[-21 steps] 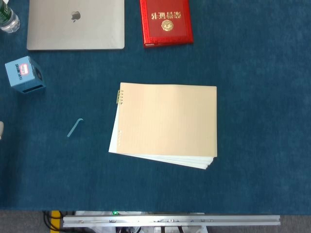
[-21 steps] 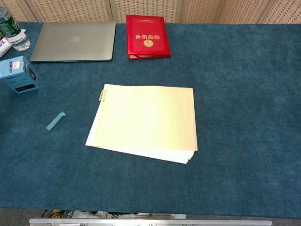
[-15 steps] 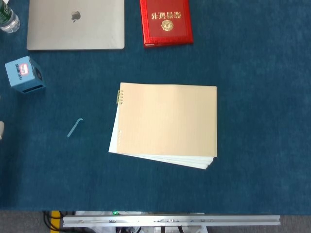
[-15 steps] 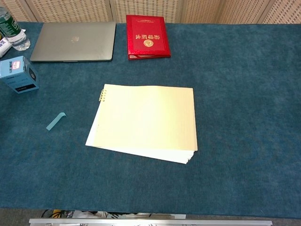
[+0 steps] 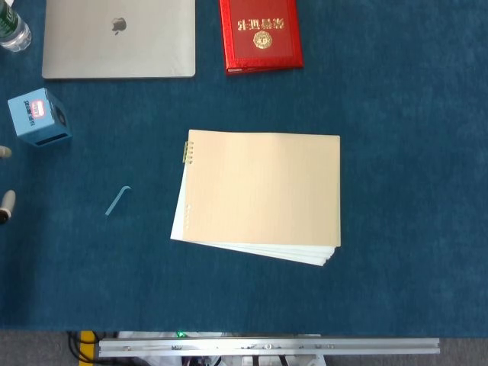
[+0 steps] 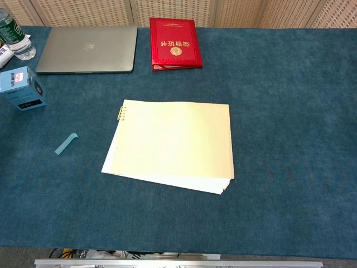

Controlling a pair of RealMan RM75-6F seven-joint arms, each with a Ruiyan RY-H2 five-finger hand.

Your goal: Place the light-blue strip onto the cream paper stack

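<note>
The light-blue strip (image 5: 117,200) stands on its long edge on the blue cloth, left of the paper stack; the chest view also shows the strip (image 6: 66,143). The cream paper stack (image 5: 263,194) sits mid-table, slightly fanned, with a small clip at its top left corner, and the stack (image 6: 174,144) is bare on top. Only two pale fingertips of my left hand (image 5: 5,204) show, at the left edge of the head view. They are spread apart, hold nothing, and are well left of the strip. My right hand shows in neither view.
A silver laptop (image 5: 119,38) and a red booklet (image 5: 261,34) lie at the back. A small blue box (image 5: 40,117) stands behind the strip at left. A water bottle (image 6: 12,34) is at the far left corner.
My left hand's fingertips have come a little further in at the left edge, and a second tip now shows above the first. Strip and stack have not moved.
</note>
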